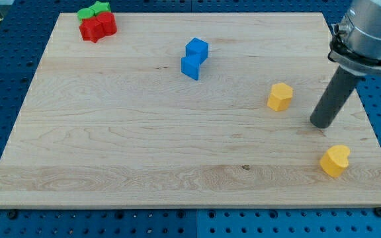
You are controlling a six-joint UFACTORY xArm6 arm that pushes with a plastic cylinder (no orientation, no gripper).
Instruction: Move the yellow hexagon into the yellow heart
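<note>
On the wooden bench (144, 145), the gripperless rod tool grasped nothing; my tip (321, 123) rested at four o'clock of the yellow hexagon (280, 96), apart from it. At five o'clock lay the yellow heart (335, 160). Approach step, apparently: next, circling to the hexagon's ten o'clock side.

my tip (322, 123) between yellow hexagon (280, 96), yellow heart (335, 160), other blocks elsewhere
</note>
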